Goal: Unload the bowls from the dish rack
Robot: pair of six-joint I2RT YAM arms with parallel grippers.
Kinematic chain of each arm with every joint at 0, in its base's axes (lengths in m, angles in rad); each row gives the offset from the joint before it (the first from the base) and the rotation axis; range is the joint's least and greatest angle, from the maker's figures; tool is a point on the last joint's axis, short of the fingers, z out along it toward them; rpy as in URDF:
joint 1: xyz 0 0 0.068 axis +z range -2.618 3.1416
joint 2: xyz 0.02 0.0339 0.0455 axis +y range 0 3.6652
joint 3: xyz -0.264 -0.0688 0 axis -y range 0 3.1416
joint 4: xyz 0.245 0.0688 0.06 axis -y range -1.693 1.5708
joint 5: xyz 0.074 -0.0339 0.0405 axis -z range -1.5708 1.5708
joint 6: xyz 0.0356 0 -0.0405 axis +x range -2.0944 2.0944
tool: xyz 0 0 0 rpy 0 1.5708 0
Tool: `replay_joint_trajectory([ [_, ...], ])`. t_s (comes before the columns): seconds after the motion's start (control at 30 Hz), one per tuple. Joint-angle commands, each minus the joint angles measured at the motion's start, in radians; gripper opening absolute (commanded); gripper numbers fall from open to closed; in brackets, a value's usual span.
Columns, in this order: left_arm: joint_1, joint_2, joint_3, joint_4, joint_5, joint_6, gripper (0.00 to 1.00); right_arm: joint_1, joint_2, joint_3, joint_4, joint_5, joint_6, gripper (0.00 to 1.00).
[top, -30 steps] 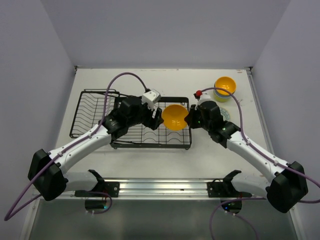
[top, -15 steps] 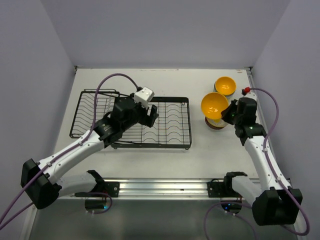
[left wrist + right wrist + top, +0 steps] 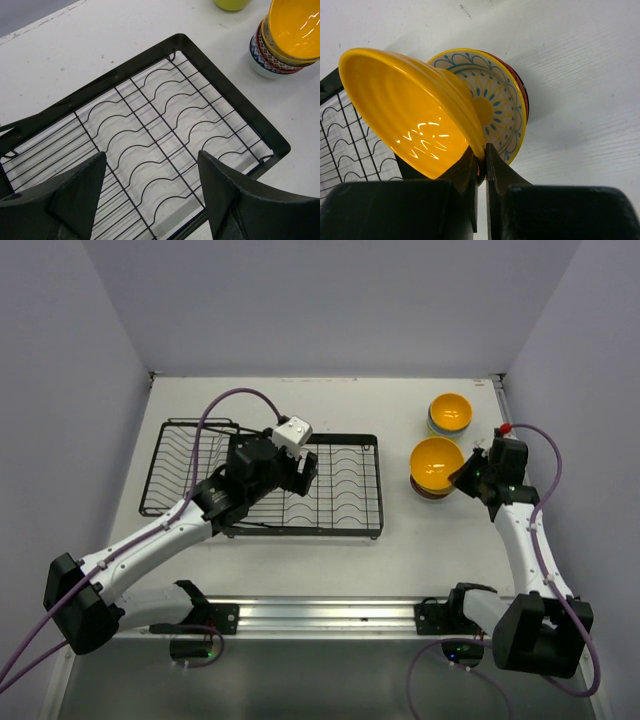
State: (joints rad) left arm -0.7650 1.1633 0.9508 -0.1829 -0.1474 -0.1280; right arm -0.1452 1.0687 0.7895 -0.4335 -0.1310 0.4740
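A white table [image 3: 330,405] filled the enclosure, boxed in by plain pale lavender walls [image 3: 320,300] at nine, twelve and three o'clock. A silver metal rail [image 3: 320,612] ran along its six o'clock edge. Light was soft and even.

Top cam: near stack [image 3: 428,493] mostly covered by the orange-yellow bowl [image 3: 436,462], only a dark-red rim is seen. Far stack [image 3: 450,412] too small to be counted. Left wrist: yellow-green bowl [image 3: 232,4] chopped by top edge, dish rack [image 3: 150,134] clipped left & bottom. Right wrist: whatever's under the patterned bowl [image 3: 495,107] is mostly hidden.
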Motion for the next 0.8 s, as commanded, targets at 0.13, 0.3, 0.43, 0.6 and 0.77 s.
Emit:
replay_joint_trajectory([
  [0.13, -0.007, 0.012, 0.005, 0.014, -0.024, 0.018, 0.77, -0.01, 0.016, 0.004, 0.004, -0.042, -0.02, 0.09],
  [0.3, -0.007, 0.019, 0.005, 0.011, -0.014, 0.021, 0.78, -0.011, 0.03, 0.008, 0.004, -0.062, -0.028, 0.45],
  [0.43, -0.01, 0.032, 0.012, 0.003, -0.004, 0.022, 0.78, -0.011, 0.022, 0.014, -0.008, -0.042, -0.038, 0.54],
  [0.6, -0.013, 0.032, 0.013, 0.0, -0.001, 0.024, 0.77, -0.011, -0.016, 0.034, -0.042, 0.017, -0.058, 0.55],
  [0.77, -0.013, 0.032, 0.013, 0.0, -0.004, 0.025, 0.78, -0.011, -0.064, 0.031, -0.037, 0.05, -0.064, 0.57],
])
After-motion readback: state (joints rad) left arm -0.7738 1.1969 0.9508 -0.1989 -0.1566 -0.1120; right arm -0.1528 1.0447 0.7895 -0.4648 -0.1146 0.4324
